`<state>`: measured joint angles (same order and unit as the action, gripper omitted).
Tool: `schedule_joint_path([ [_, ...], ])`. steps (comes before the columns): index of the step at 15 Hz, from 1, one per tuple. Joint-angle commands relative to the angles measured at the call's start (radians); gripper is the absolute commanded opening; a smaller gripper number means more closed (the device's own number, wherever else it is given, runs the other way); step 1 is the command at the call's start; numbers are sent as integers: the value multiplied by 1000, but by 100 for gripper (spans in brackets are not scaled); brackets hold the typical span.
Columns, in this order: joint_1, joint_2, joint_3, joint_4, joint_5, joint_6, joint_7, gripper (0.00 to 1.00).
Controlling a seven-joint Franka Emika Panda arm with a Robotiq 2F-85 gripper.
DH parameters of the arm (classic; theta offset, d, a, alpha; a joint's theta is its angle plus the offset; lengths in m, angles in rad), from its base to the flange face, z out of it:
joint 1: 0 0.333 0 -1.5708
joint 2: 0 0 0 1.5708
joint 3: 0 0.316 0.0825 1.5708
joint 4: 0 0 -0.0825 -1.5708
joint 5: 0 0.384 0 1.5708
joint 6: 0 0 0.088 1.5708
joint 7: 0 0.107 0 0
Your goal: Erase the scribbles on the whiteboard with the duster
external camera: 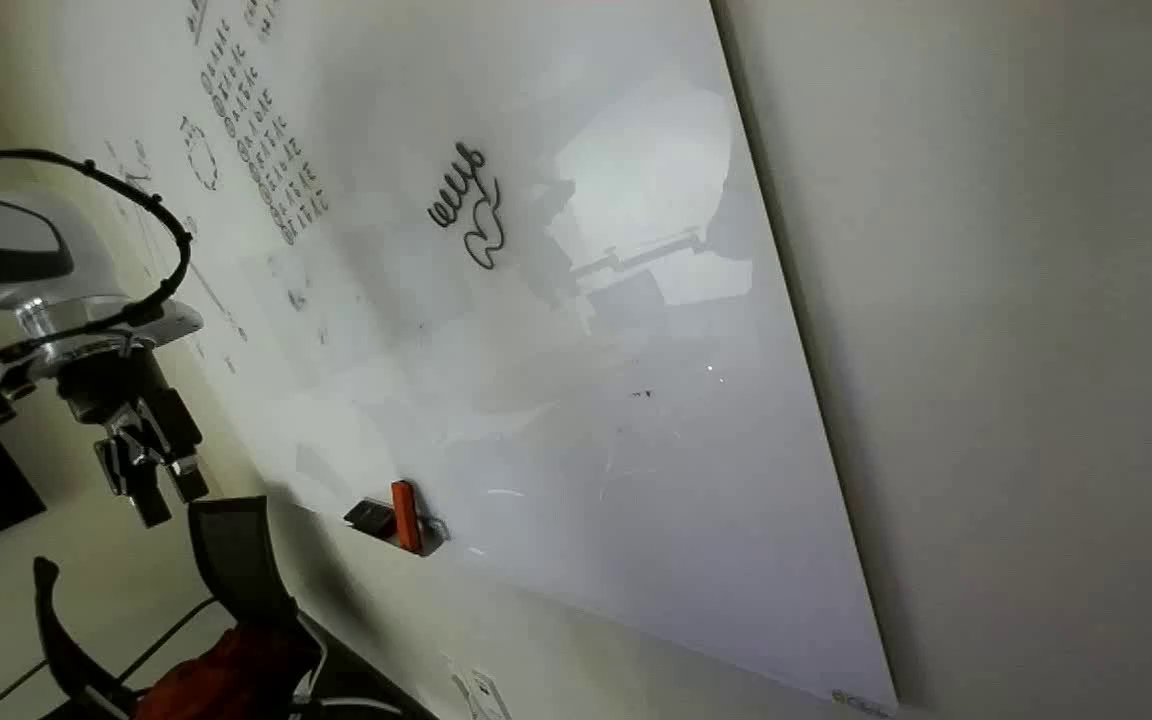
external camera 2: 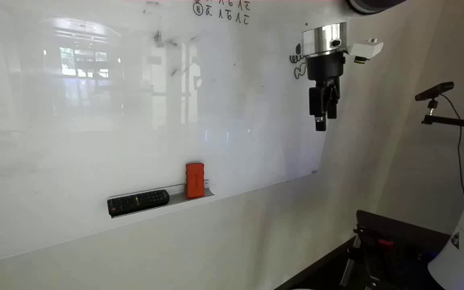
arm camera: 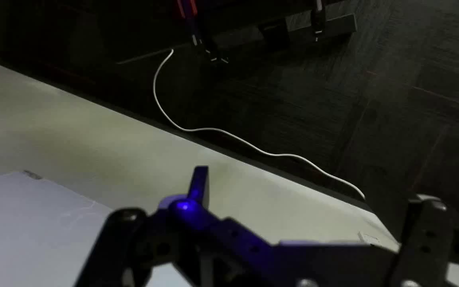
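Note:
The whiteboard (external camera: 556, 420) fills much of both exterior views (external camera 2: 248, 149); its corner shows in the wrist view (arm camera: 26, 231). The scribbles (external camera: 484, 225) are bold black loops with a squiggle; the arm partly covers them in an exterior view (external camera 2: 299, 71). The red-orange duster (external camera: 405, 515) stands on end on a small tray at the board's lower edge, also in an exterior view (external camera 2: 195, 181). The duster is out of the wrist view. My gripper (external camera: 173, 503) points down, open and empty, apart from the duster, also seen in an exterior view (external camera 2: 326, 123) and the wrist view (arm camera: 313, 185).
A dark remote (external camera 2: 139, 201) lies on the tray (external camera 2: 179, 197) beside the duster. A dark chair-like object (external camera: 241, 555) stands below the arm. A small camera on a stand (external camera 2: 434, 91) is by the robot base. A white cable (arm camera: 221, 130) runs along the floor.

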<state>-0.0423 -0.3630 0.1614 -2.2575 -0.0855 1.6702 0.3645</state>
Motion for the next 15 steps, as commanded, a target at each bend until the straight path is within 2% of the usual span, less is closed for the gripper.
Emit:
schedule_joint_path([
  [1,20,2,-17,2,-5,-2,5,100],
  [10,20,2,-17,2,-5,-2,5,100],
  [15,44,26,25,14,-46,85,65,100],
])
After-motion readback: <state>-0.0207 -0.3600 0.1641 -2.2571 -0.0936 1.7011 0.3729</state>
